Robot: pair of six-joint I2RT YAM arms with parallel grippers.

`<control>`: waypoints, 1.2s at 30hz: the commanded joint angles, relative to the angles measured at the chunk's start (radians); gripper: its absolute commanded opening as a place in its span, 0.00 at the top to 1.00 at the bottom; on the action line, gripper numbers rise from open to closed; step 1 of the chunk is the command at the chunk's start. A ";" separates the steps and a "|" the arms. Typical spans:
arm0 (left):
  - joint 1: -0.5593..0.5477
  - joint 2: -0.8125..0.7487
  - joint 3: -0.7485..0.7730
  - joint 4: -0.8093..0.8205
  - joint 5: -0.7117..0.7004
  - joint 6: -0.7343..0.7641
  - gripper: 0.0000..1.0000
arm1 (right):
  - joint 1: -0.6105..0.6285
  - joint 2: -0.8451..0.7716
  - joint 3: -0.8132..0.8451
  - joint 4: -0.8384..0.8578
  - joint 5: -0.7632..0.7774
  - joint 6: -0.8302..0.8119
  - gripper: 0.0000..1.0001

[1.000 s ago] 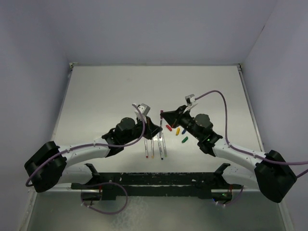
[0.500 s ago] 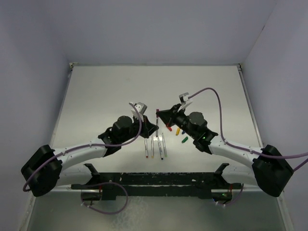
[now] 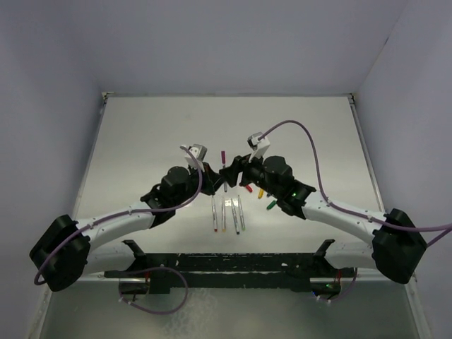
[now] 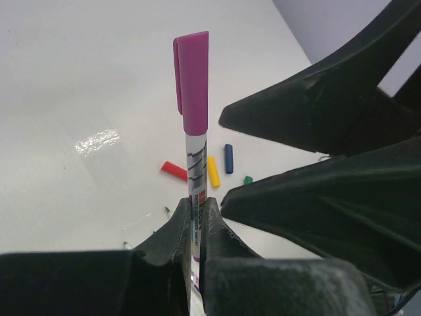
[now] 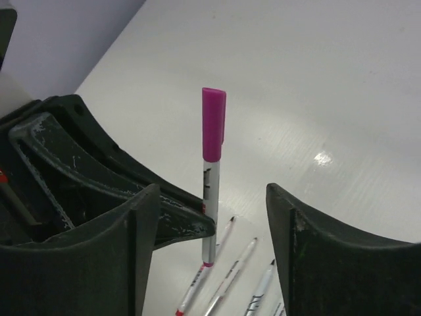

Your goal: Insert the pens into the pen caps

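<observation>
Our left hand is clamped on an upright magenta-capped pen, right hand spread open.
We see a glossy white tabletop boxed by pale lilac walls.

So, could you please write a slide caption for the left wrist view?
Left claw grips a pen upright, magenta cap fitted; four loose caps behind.

- My left jaws pinch one pen upright, magenta cap on.
- The other pens lie side by side.
- Loose: red cap, yellow cap, blue cap, green cap.
</observation>
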 commanded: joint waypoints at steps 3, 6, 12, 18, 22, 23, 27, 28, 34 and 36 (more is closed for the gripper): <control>0.013 -0.031 0.026 -0.138 -0.105 -0.046 1.00 | 0.007 -0.051 0.137 -0.123 0.143 -0.147 0.26; 0.014 -0.021 0.049 -0.266 -0.176 -0.054 1.00 | 0.007 -0.103 0.138 -0.122 0.214 -0.187 0.25; 0.082 0.066 0.146 -0.459 -0.267 -0.056 0.97 | 0.001 -0.200 0.086 -0.178 0.345 -0.214 0.17; 0.219 0.231 0.275 -0.548 -0.217 0.010 0.95 | -0.011 -0.282 0.002 -0.197 0.435 -0.212 0.11; 0.272 0.337 0.356 -0.595 -0.207 0.036 0.93 | -0.014 -0.307 -0.010 -0.240 0.467 -0.199 0.14; 0.282 0.358 0.370 -0.602 -0.205 0.040 0.93 | -0.015 -0.312 -0.013 -0.249 0.476 -0.196 0.15; 0.322 0.442 0.421 -0.615 -0.192 0.061 0.91 | -0.016 -0.324 -0.030 -0.265 0.494 -0.187 0.16; 0.329 0.460 0.435 -0.624 -0.194 0.064 0.91 | -0.018 -0.324 -0.032 -0.270 0.496 -0.184 0.16; 0.349 0.567 0.498 -0.667 -0.208 0.088 0.85 | -0.020 -0.323 -0.041 -0.290 0.504 -0.159 0.13; 0.351 0.598 0.519 -0.677 -0.210 0.091 0.84 | -0.021 -0.322 -0.046 -0.288 0.507 -0.153 0.13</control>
